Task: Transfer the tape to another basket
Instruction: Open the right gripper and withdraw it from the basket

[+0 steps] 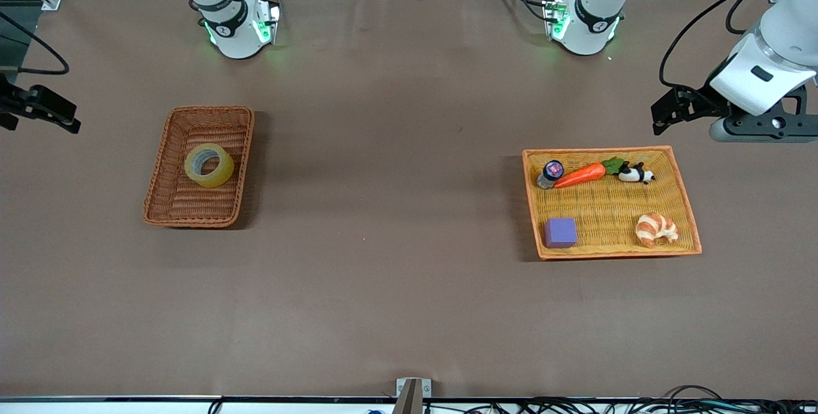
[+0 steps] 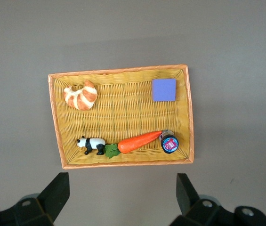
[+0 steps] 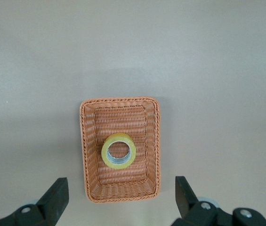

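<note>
The tape [image 1: 209,165], a yellowish roll with a grey core, lies in the reddish-brown wicker basket [image 1: 165,204] toward the right arm's end of the table. Both also show in the right wrist view, the tape [image 3: 105,159] inside the basket [image 3: 86,141]. My right gripper [image 1: 64,119] is open and empty, up in the air over the table's edge at that end, apart from the basket; its jaws [image 3: 122,195] stand wide. My left gripper [image 1: 664,117] is open and empty, up over the table beside the tray; its jaws [image 2: 122,193] stand wide.
A wider, shallow orange-yellow wicker tray [image 1: 607,209] lies toward the left arm's end. It holds a carrot [image 1: 580,175], a small jar [image 1: 551,172], a panda toy [image 1: 636,174], a purple block [image 1: 560,232] and a croissant [image 1: 655,229]. Brown table between the two.
</note>
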You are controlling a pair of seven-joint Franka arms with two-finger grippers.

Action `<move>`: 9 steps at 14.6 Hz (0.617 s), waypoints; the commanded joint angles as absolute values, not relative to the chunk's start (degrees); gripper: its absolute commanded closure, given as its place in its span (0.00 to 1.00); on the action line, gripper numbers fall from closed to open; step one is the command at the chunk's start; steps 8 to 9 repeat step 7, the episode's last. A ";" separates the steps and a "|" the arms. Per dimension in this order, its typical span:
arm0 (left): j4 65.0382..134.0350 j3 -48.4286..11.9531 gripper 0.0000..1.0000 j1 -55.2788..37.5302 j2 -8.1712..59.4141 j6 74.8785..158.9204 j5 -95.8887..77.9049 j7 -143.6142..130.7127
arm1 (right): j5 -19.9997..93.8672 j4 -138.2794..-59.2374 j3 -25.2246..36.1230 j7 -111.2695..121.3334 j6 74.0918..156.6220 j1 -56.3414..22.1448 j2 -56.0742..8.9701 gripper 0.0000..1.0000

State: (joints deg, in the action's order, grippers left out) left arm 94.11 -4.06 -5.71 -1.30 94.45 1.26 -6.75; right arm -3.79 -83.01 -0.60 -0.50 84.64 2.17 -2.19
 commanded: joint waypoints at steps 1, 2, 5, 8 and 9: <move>92.81 -4.22 0.00 -5.80 -0.70 94.13 2.64 -7.47 | -1.85 -84.19 -0.27 -0.17 84.46 2.99 -1.77 0.00; 92.81 -4.22 0.00 -5.89 -0.70 94.13 2.64 -7.56 | -1.41 -84.29 0.00 -0.35 84.20 2.99 -1.58 0.00; 92.81 -4.22 0.00 -5.80 -0.70 94.13 2.64 -7.65 | -1.32 -84.29 0.70 -0.35 84.46 3.08 -1.76 0.00; 92.81 -4.22 0.00 -5.89 -0.70 94.13 2.64 -7.56 | -1.32 -84.29 0.70 -0.35 84.55 3.08 -1.85 0.00; 92.81 -4.22 0.00 -5.89 -0.70 94.13 2.64 -7.56 | -1.32 -84.29 0.70 -0.35 84.55 3.08 -1.85 0.00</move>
